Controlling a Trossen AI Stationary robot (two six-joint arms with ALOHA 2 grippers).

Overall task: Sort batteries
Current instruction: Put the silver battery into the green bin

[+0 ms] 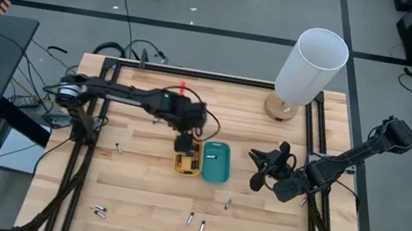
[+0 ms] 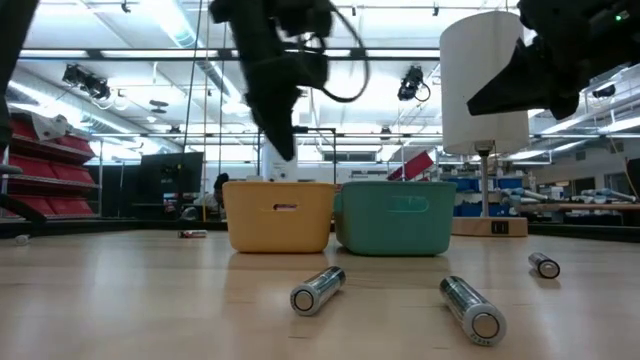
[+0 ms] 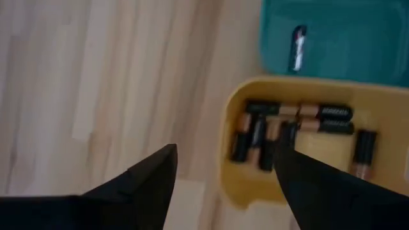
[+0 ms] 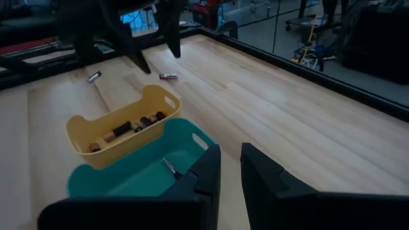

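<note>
A yellow tray [image 1: 188,161] and a teal tray [image 1: 217,161] stand side by side at the table's middle. Several dark, copper-ended batteries [image 3: 291,128] lie in the yellow tray, and one silvery battery [image 3: 298,48] lies in the teal tray [image 3: 332,38]. Loose batteries rest on their sides on the wood near the front: two [image 1: 197,221] at the middle, one [image 1: 229,204] to their right and some [image 1: 98,211] at the left. My left gripper [image 3: 225,156] hangs open and empty over the yellow tray's far-left rim. My right gripper [image 1: 257,173] hovers just right of the teal tray.
A tall white cylinder [image 1: 311,62] on a round wooden base stands at the far right. Black rails [image 1: 86,154] run along the table's left and right sides. Another lone battery [image 1: 118,148] lies left of the trays. Loose batteries lie between the trays and the front edge.
</note>
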